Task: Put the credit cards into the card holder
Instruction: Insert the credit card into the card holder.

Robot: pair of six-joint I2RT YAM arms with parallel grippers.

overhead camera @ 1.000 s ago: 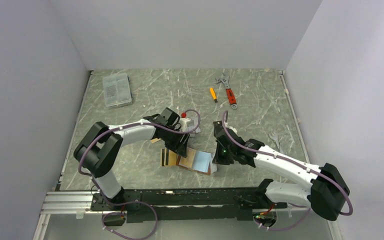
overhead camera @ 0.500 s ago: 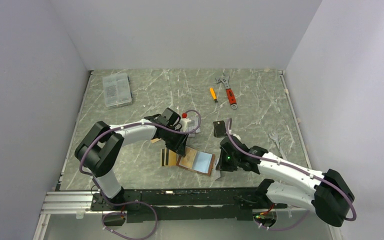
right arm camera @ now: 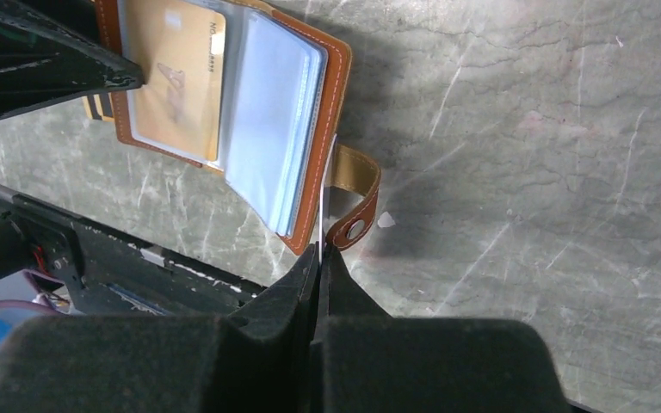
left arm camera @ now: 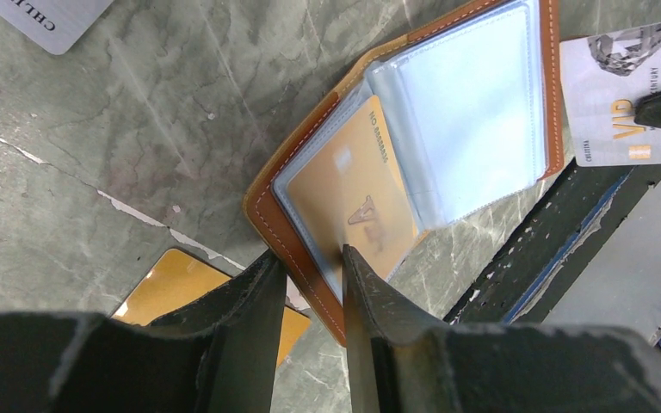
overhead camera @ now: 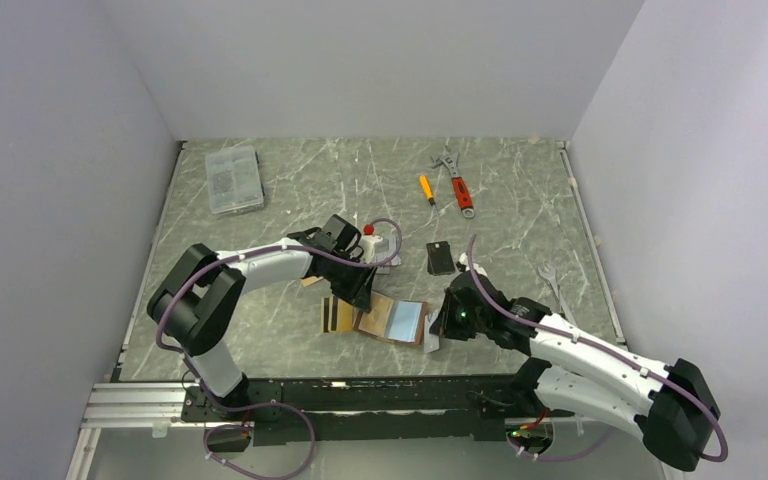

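- Currently your card holder [left arm camera: 268, 225] lies open on the table [overhead camera: 290, 200], near the front edge and between the two arms, with its clear sleeves facing up.
- Your left claw [left arm camera: 311, 256] is part open astride the edge of the card holder's 9 o'clock cover. One finger sits outside the leather edge and the other presses down on a sleeve.
- You can see an orange-gold card [left arm camera: 353, 189] inside that sleeve, just beside the pressing finger.
- Your right claw [right arm camera: 320, 258] waits at the holder's 3 o'clock side, pinched tight on a silver-grey card [left arm camera: 620, 86] with print on its face.
- That card stands on edge, just beside the holder's right cover and its snap tab [right arm camera: 357, 194], and it is outside the sleeves.
- At 9 o'clock of the holder a striped gold card [overhead camera: 335, 315] lies flat on the table, just beside the cover. You cannot tell from above whether the two touch.
- At about 12 o'clock, beyond your left claw, a second silver-grey card [left arm camera: 52, 13] lies flat; only part of it shows in the wrist view.
- At 1 o'clock, near the holder, sits a small black item [overhead camera: 440, 257].
- Farther out on the same bearing, toward the back of the table, lie an orange screwdriver [overhead camera: 426, 188] and a red-handled wrench [overhead camera: 460, 187], near each other.
- At 10 o'clock, well apart from everything else, a clear box [overhead camera: 233, 180] rests by the back left corner.
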